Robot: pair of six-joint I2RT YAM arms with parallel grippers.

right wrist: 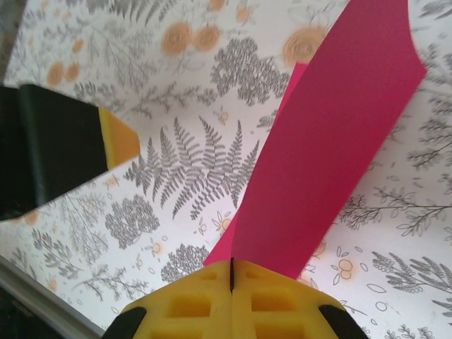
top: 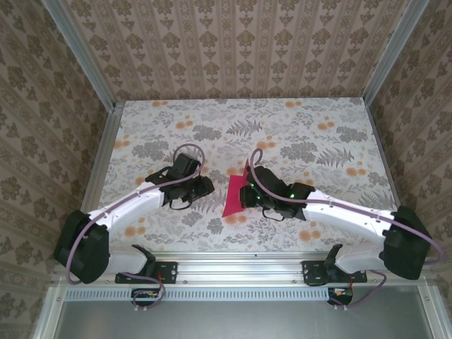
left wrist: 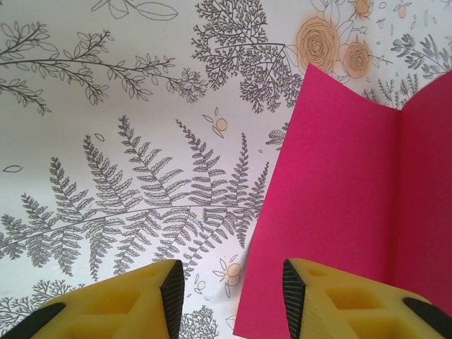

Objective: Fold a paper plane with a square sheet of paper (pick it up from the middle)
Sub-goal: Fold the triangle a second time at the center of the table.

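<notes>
Rail (top: 240, 263), floral tablecloth (top: 296, 127), pink paper (top: 232, 201), patterned walls (top: 233, 49)

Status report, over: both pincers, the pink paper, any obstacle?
Left pincer open, beside pink paper. Right pincer shut on it, paper creased, one side raised. No obstacle seen.

The square sheet of paper (top: 233, 199) is held up over the middle of the table (top: 318, 148), between the two grippers. The left gripper (top: 203, 188) sits just to its left, with the sheet ahead and to the right of it. The right gripper (top: 246, 192) is on the sheet's right side, one flap rising from between its jaws, the other hanging clear of the table
</notes>
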